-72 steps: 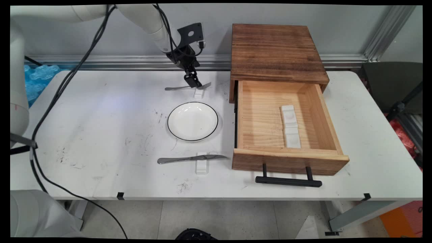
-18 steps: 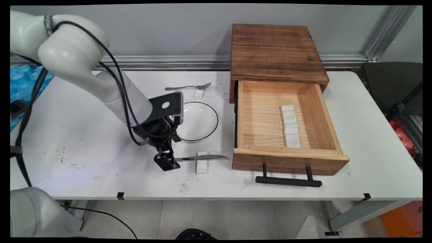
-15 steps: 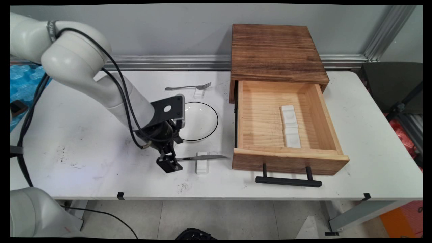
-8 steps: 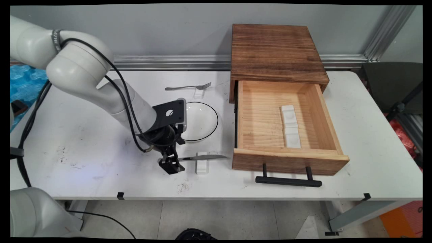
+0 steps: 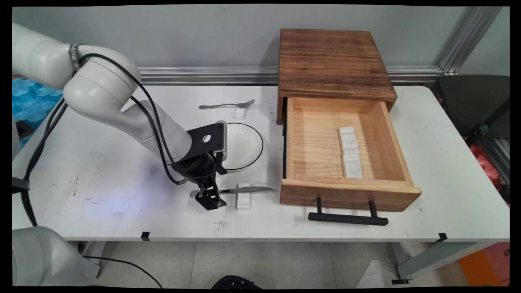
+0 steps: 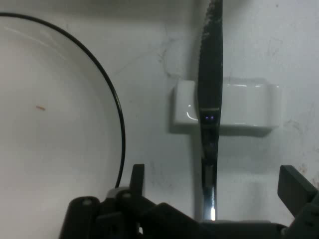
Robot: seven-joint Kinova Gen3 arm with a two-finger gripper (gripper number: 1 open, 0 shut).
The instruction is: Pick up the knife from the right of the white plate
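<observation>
A silver table knife lies near the table's front, its blade across a small white rest. My gripper is down at the knife's handle end, left of the rest. In the hand view the knife runs straight up the middle over the rest. The gripper is open, with one of its fingers on each side of the handle, not closed on it. A white plate with a black rim lies just behind the gripper; its rim shows at the left of the hand view.
A fork lies on its own white rest behind the plate. To the right a wooden cabinet has its drawer pulled open, with white rests inside and a black handle sticking out in front.
The gripper left the fork at the back and came down to the knife's handle. Over the last second it crept a little right and lower around the handle.
</observation>
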